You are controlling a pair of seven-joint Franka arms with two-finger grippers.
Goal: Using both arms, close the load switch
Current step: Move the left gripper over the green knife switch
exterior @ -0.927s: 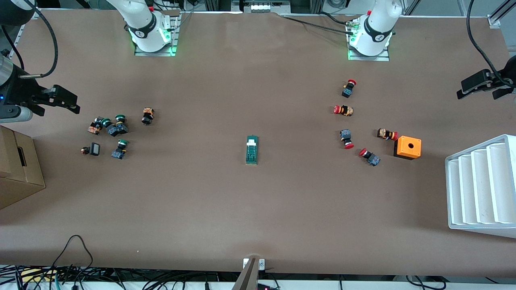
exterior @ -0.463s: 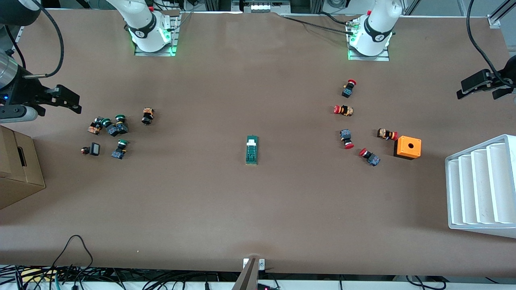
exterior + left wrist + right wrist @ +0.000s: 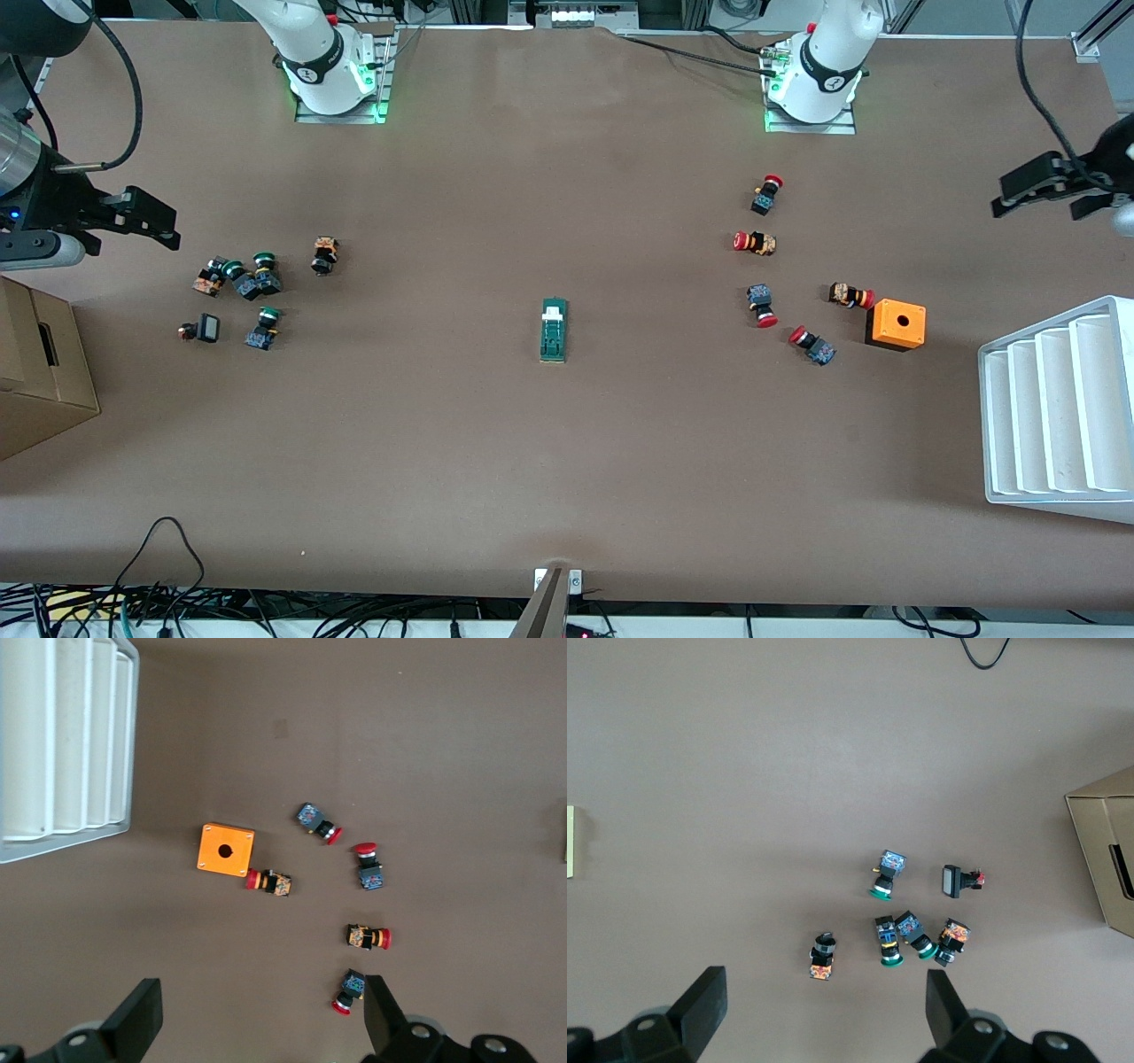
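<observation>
One dark-green rectangular load switch (image 3: 554,330) mid-table, five red-capped push-buttons (image 3: 756,243) at its 3 o'clock, one orange box (image 3: 896,324), left gripper (image 3: 1044,184) and right gripper (image 3: 142,218) both spread wide, empty.

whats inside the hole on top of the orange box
The orange box has one round hole in its top face; it looks dark in the front view. Nothing sticks out of it, and the interior below cannot be seen.

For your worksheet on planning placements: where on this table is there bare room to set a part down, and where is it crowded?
Bare: the wide strip nearer the front camera than the load switch, running between the cardboard box and the white tray. Crowded: the green-capped buttons and the red-capped buttons by the orange box.
</observation>
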